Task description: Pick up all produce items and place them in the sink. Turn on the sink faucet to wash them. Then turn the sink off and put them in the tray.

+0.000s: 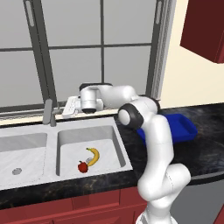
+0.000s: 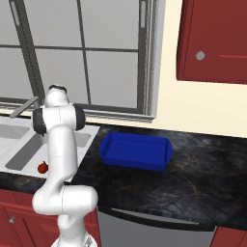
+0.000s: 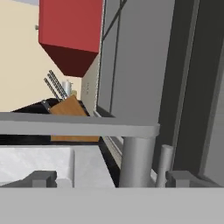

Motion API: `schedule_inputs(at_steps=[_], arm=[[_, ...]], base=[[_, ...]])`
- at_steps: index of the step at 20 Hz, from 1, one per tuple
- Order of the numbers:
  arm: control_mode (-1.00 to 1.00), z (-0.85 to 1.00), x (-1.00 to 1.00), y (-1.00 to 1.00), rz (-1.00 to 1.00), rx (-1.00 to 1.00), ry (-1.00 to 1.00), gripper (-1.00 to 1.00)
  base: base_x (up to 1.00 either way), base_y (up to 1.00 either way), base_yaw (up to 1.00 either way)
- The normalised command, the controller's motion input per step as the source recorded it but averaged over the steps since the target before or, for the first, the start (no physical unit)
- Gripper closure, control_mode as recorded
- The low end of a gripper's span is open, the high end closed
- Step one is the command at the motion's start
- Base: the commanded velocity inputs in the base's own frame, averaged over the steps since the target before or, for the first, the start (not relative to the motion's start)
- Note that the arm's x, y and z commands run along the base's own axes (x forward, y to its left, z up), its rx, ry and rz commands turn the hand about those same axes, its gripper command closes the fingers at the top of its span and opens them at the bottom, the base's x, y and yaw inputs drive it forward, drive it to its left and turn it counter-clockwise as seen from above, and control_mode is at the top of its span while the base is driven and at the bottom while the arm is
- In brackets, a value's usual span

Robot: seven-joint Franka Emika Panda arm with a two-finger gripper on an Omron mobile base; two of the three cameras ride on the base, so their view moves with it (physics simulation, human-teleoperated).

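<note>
We see a window with dark frames behind the black marbled counter, and red wall cabinets hang on the cream wall to its right. Red base cabinets sit under the counter. A wooden knife block stands on the counter below another red cabinet.

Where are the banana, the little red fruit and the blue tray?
banana (image 1: 93,155), left base view, middle of its curve.
red fruit (image 1: 82,166), left base view, its round body.
blue tray (image 2: 136,164), right base view, its near outer wall.
</note>
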Motion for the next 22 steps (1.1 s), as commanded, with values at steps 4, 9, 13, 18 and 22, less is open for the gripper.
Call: schedule_inputs(at_steps=[4,9,13,18,22], arm=[[-1.00,0.00,0.09,-0.07,-0.01,0.00,0.00,-1.00],[-1.00,0.00,0.32,0.02,-0.01,0.00,0.00,-1.00],[-1.00,0.00,0.36,0.04,-0.02,0.00,0.01,-1.00],[-1.00,-0.01,0.44,0.09,0.00,0.00,0.01,-1.00],[-1.00,-0.03,0.46,0.25,0.00,0.00,0.00,-1.00]], base=[[0.00,0.00,0.00],[0.00,0.00,0.00],[0.00,0.00,0.00],[0.00,0.00,0.00],[0.00,0.00,0.00]])
